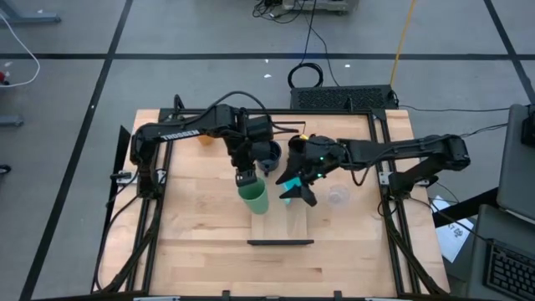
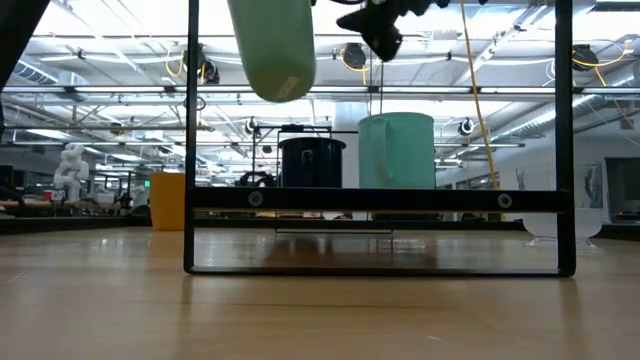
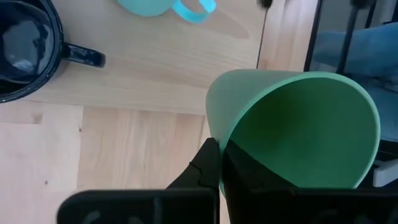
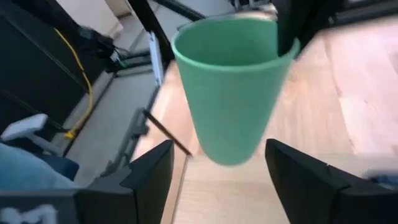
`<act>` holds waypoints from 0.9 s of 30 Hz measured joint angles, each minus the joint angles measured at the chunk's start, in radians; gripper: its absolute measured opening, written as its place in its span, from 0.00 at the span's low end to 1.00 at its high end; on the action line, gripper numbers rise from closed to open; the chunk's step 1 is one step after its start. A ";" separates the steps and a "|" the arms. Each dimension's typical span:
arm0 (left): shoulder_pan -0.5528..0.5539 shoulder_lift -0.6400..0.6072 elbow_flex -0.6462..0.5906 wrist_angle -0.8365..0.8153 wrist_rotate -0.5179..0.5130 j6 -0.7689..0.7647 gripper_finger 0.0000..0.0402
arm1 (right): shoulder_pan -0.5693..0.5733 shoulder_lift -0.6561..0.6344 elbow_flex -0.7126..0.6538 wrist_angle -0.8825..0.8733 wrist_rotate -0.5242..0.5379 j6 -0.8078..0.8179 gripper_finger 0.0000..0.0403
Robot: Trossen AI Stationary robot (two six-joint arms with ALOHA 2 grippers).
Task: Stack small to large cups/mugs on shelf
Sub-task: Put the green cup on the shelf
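My left gripper (image 1: 245, 176) is shut on the green cup (image 1: 254, 199), held high over the shelf (image 1: 294, 219), a light-wood board with a dark end strip. My right gripper (image 1: 294, 191) is open beside the cup. In its wrist view the cup (image 4: 229, 87) hangs just beyond the spread fingers (image 4: 152, 171), apart from them. The dark mug (image 2: 312, 160) and the blue mug (image 2: 398, 150) stand on the shelf's far part. The orange cup (image 2: 168, 200) and the clear cup (image 2: 558, 225) stand on the table at either side. The tall black cup does not show. My left gripper holds the green cup by its rim (image 3: 214, 134), one finger outside the wall (image 3: 205, 165) and one inside the cup. The fingers come from above, pointing down. The cup hangs below them, mouth up, a little tilted, lifted clear of shelf and table (image 2: 272, 50).
Black frame rails (image 1: 386, 180) run along the table's left and right sides. The clear cup (image 1: 338, 196) stands close to the right arm. Bare tabletop (image 1: 201, 226) lies near the front edge. A dark frame (image 2: 380, 198) stands across the low view.
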 joint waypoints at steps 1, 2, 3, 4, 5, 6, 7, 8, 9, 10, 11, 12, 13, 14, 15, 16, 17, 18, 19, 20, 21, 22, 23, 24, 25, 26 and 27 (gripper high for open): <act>-0.003 -0.002 0.000 -0.001 0.001 -0.003 0.00 | 0.000 0.011 0.000 0.032 -0.001 0.004 0.62; -0.004 -0.004 0.000 -0.003 0.002 -0.008 0.00 | 0.001 0.018 0.000 0.061 -0.002 0.013 0.64; -0.004 -0.004 0.000 -0.003 0.005 -0.015 0.00 | 0.001 0.025 0.000 0.081 -0.004 0.017 0.66; -0.004 -0.004 0.000 -0.004 0.011 -0.015 0.00 | 0.002 0.030 0.000 0.101 -0.005 0.017 0.68; -0.004 -0.003 0.000 -0.007 0.013 -0.015 0.00 | 0.002 0.031 0.000 0.108 -0.004 0.018 0.69; -0.004 -0.003 0.000 -0.014 0.013 -0.015 0.00 | 0.001 0.032 0.000 0.103 -0.003 0.019 0.71; -0.004 -0.006 0.000 -0.023 0.012 -0.015 0.00 | -0.001 0.031 0.000 0.104 -0.003 0.022 0.73; -0.004 -0.008 0.000 -0.030 0.012 -0.015 0.00 | -0.002 0.031 0.000 0.106 -0.003 0.038 0.74; -0.004 -0.010 0.000 -0.031 0.012 -0.015 0.00 | -0.005 0.031 0.000 0.115 -0.002 0.062 0.75; -0.004 -0.010 0.000 -0.032 0.012 -0.015 0.00 | -0.006 0.032 0.000 0.133 -0.002 0.089 0.76; -0.004 -0.010 0.000 -0.035 0.013 -0.015 0.00 | -0.010 0.032 0.000 0.151 -0.003 0.106 0.76; -0.004 -0.010 0.000 -0.039 0.013 -0.015 0.00 | -0.015 0.031 0.000 0.164 -0.003 0.117 0.77; -0.004 -0.010 0.000 -0.038 0.013 -0.015 0.00 | -0.020 0.030 0.000 0.170 -0.003 0.122 0.77; -0.004 -0.010 0.000 -0.038 0.013 -0.015 0.00 | -0.025 0.030 0.000 0.166 0.000 0.123 0.77; -0.004 -0.010 0.000 -0.038 0.015 -0.015 0.00 | -0.030 0.030 0.000 0.157 0.007 0.124 0.77; -0.004 -0.010 0.000 -0.038 0.020 -0.015 0.00 | -0.032 0.030 0.000 0.142 0.032 0.124 0.77; -0.004 -0.010 0.000 -0.038 0.022 -0.015 0.00 | -0.032 0.030 0.000 0.122 0.066 0.126 0.77; -0.004 -0.010 0.000 -0.038 0.022 -0.015 0.00 | -0.032 0.030 0.000 0.101 0.088 0.128 0.77; -0.004 -0.010 0.000 -0.039 0.022 -0.015 0.00 | -0.036 0.030 0.000 0.076 0.109 0.133 0.78; -0.004 -0.010 0.000 -0.039 0.022 -0.015 0.00 | -0.038 0.030 0.000 0.051 0.124 0.139 0.79; -0.004 -0.010 0.000 -0.040 0.022 -0.015 0.00 | -0.042 0.030 0.000 0.036 0.127 0.141 0.81; -0.004 -0.010 0.000 -0.039 0.023 -0.014 0.00 | -0.044 0.032 -0.001 0.032 0.128 0.143 0.82; -0.004 -0.010 0.000 -0.039 0.024 -0.012 0.00 | -0.045 0.032 -0.001 0.035 0.130 0.144 0.84; -0.004 -0.010 0.000 -0.039 0.026 -0.011 0.00 | -0.045 0.032 -0.001 0.043 0.134 0.147 0.86; -0.004 -0.010 0.000 -0.039 0.029 -0.011 0.00 | -0.045 0.032 -0.001 0.053 0.139 0.149 0.87; -0.004 -0.010 0.000 -0.039 0.030 -0.010 0.00 | -0.045 0.037 -0.001 0.066 0.146 0.152 0.89; -0.004 -0.010 0.000 -0.039 0.030 -0.007 0.00 | -0.044 0.043 0.000 0.075 0.153 0.164 0.91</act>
